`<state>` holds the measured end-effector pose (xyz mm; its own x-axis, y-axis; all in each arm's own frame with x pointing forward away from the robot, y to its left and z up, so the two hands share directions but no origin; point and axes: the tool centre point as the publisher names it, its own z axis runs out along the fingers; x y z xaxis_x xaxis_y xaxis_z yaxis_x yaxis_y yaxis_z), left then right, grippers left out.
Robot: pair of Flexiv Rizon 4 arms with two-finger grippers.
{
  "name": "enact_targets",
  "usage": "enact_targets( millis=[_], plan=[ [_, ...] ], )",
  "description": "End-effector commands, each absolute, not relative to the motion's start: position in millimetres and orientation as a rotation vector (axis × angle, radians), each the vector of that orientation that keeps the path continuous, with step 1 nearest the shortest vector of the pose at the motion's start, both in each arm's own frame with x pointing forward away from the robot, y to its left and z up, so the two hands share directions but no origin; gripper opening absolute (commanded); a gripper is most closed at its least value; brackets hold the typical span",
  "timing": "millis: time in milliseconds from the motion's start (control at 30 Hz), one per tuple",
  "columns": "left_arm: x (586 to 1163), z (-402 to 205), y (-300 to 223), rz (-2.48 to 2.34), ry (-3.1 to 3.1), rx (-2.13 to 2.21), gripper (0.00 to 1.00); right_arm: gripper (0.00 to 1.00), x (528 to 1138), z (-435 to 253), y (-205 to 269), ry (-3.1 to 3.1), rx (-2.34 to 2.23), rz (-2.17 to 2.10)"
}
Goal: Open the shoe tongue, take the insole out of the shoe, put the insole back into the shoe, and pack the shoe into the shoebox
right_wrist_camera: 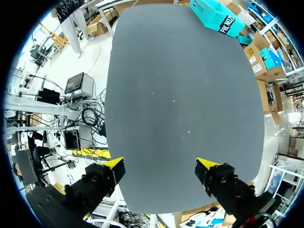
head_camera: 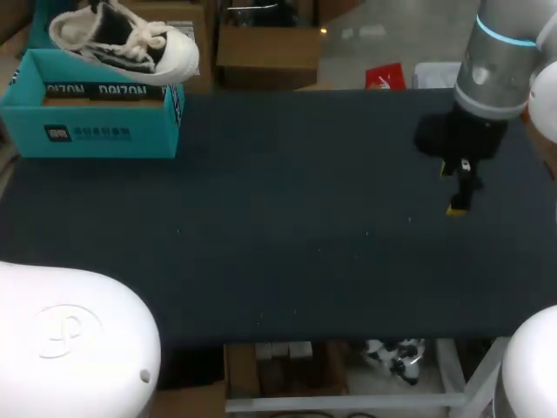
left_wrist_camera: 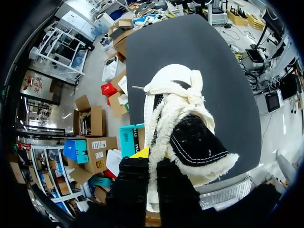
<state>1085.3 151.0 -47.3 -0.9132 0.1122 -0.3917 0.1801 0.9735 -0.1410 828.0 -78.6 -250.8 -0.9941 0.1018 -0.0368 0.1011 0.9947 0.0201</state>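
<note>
The shoe (head_camera: 122,39) is gripped by the left fingers (left_wrist_camera: 134,183) over the shoebox (head_camera: 91,113); the right fingers (right_wrist_camera: 209,169) are held open.

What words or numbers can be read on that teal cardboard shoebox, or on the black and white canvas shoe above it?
On the teal cardboard shoebox, dark band under the rim: white capitals, upside down and blurred, not reliably readable.
On its front wall: a small dark label, too small to read.
On its side in the right wrist view: white capitals, partly cut off, partly readable as 'NOZ'.
On the black and white canvas shoe: no print visible.
</note>
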Motion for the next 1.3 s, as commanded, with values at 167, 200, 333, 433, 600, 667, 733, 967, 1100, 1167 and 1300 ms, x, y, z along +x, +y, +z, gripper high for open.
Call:
enact_targets(
  millis=[167,200,333,433,600,667,733,967,1100,1167,1300],
  plan=[
    [1122.4,-73.8,225.8,-0.303,2.799,0.148,0.00,1.00,827.8,-249.9,-78.7,3.102,0.158,0.025],
    [1126.7,-77.1,233.7,-0.317,2.803,0.129,0.00,1.00,827.8,-249.9,-78.7,3.102,0.158,0.025],
    [1140.0,-93.4,263.7,-0.350,2.833,0.097,0.00,1.00,827.8,-249.9,-78.7,3.102,0.158,0.025],
    [1149.2,-107.6,280.2,-0.359,2.861,0.069,0.00,1.00,827.8,-249.9,-78.7,3.102,0.158,0.025],
    [1162.7,-136.0,299.2,-0.361,2.904,0.039,0.00,1.00,827.8,-249.9,-78.7,3.102,0.158,0.025],
    [1172.2,-148.3,304.6,-0.371,2.925,0.019,0.00,1.00,827.8,-249.9,-78.7,3.102,0.158,0.025],
    [1181.1,-160.8,306.4,-0.377,2.941,0.008,0.00,1.00,827.8,-249.9,-78.7,3.102,0.158,0.025],
    [1208.6,-188.0,307.7,-0.438,2.981,-0.027,0.00,1.00,827.8,-249.9,-78.7,3.102,0.158,0.025],
    [1215.5,-197.7,302.5,-0.466,3.000,-0.022,0.00,1.00,827.8,-249.9,-78.7,3.102,0.158,0.025],
    [1221.0,-206.1,297.7,-0.468,3.024,-0.020,0.00,1.00,827.8,-249.9,-78.7,3.102,0.158,0.025],
    [1237.0,-229.9,286.4,-0.452,3.087,-0.027,0.00,1.00,827.8,-249.9,-78.7,3.102,0.158,0.025]
  ],
)
